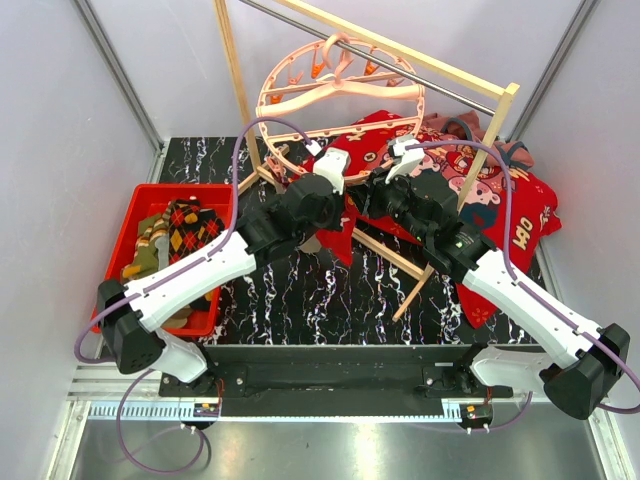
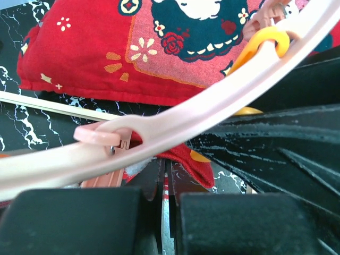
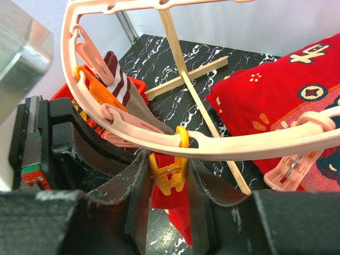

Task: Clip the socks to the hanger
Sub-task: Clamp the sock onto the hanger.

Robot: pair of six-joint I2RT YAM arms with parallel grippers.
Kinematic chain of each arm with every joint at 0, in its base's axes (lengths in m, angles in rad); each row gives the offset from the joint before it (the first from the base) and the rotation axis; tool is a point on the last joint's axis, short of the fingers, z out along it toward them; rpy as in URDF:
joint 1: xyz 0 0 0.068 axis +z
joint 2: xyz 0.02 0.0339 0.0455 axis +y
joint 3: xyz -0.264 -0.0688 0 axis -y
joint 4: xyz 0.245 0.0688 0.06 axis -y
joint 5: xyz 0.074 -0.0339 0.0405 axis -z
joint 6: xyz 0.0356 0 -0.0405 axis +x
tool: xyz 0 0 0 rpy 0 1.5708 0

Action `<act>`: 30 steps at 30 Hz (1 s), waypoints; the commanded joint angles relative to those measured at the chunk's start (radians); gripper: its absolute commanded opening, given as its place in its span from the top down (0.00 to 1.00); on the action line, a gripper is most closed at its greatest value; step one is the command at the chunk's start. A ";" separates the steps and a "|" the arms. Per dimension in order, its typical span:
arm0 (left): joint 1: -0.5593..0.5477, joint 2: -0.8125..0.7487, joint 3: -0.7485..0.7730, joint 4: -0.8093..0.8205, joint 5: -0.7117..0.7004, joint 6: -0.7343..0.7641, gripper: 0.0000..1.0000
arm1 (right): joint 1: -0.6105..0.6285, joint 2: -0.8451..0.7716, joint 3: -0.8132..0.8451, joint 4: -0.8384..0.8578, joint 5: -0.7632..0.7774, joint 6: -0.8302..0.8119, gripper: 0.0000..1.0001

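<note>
The pink ring hanger (image 1: 340, 100) hangs from the wooden rack. My right gripper (image 3: 169, 175) is shut on a yellow clip (image 3: 170, 172) that dangles from the ring (image 3: 133, 133). A red sock (image 3: 178, 212) hangs right behind and below that clip; whether the clip bites it I cannot tell. My left gripper (image 2: 166, 175) is shut on a red-and-white edge of the red sock (image 2: 199, 159), just under the ring (image 2: 186, 114). In the top view both grippers meet below the ring, left (image 1: 345, 190) and right (image 1: 378, 188). A striped sock (image 3: 119, 79) hangs clipped further round the ring.
A red tray (image 1: 130, 215) at the left holds several more socks, an argyle one (image 1: 185, 230) on top. The big red cartoon cloth (image 1: 500, 200) lies at the right. The rack's wooden feet (image 1: 390, 255) cross the dark marbled tabletop under the grippers.
</note>
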 commanded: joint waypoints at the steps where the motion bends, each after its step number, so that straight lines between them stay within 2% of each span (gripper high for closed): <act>1: -0.003 0.006 0.058 0.006 -0.036 0.002 1.00 | -0.007 -0.005 0.033 -0.025 -0.007 0.014 1.00; 30: -0.003 0.052 0.110 -0.064 -0.084 -0.021 1.00 | -0.005 0.004 0.051 -0.015 -0.015 0.065 1.00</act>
